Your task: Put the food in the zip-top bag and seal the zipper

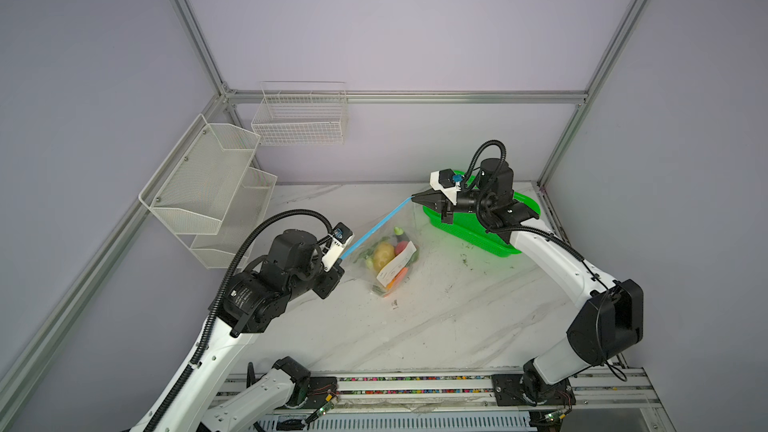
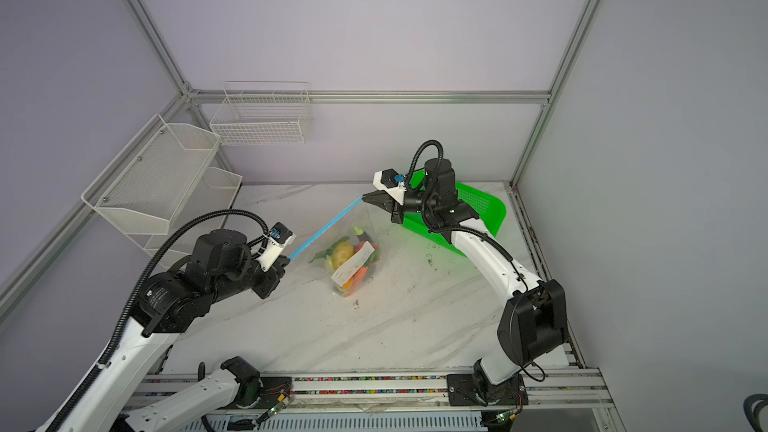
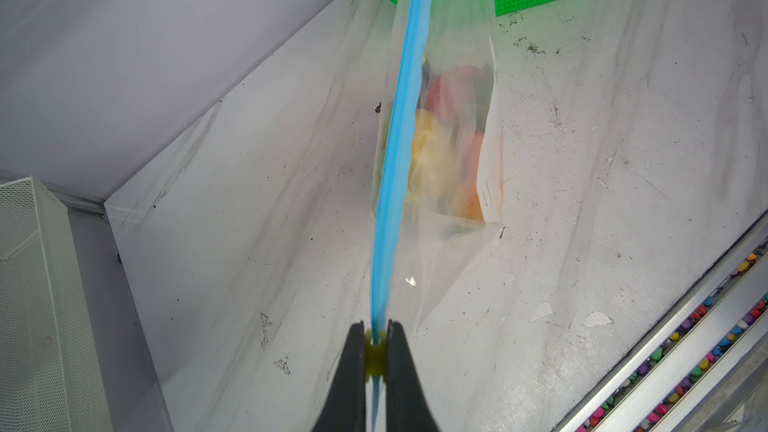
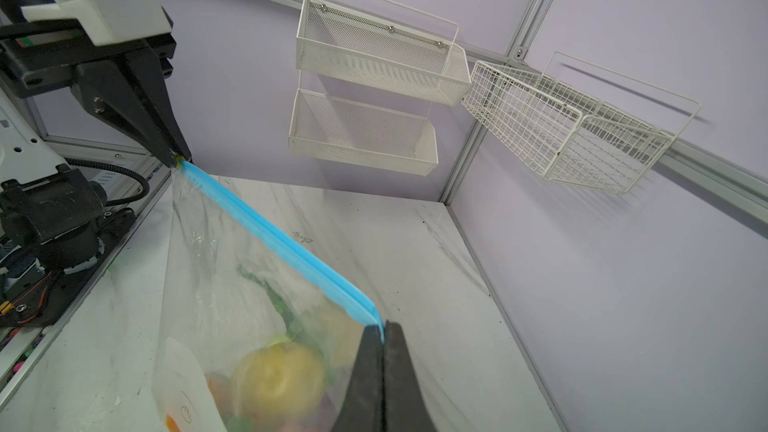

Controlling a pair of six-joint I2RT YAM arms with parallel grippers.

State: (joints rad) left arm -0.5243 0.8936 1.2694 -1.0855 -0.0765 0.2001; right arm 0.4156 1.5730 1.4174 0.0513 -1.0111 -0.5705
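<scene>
Zipper [image 1: 374, 228] runs as a straight, taut blue line from one pincer to the other, seen in both top views [image 2: 324, 228]. At its near end the left gripper [image 3: 375, 326] is pinched narrow on the yellow slider tab [image 3: 375, 357], which sits squeezed between the two black fingers with the blue strip leading away from their tips. At the far end the right gripper [image 4: 383, 326] has its jaws pressed together on the strip itself, the blue edge vanishing between the fingertips (no gap shows between them).

Below that line, hanging from both grips, is the zip-top bag [image 4: 208, 263], its clear film sagging downward and away from the right gripper [image 1: 415, 198]. The food [image 1: 384, 255] lies bunched in the bag's low part, roughly midway between the two pincers and beneath the strip: a yellow piece, red, green and orange bits, partly behind the white label [image 1: 395, 270]. Whether the bag's bottom rests on the table [image 1: 415, 326] cannot be told, nor whether the blue lips are joined along their whole length.

Behind and under the right gripper's wrist sits the green basket [image 1: 465, 230], just beside the bag's far corner.
</scene>
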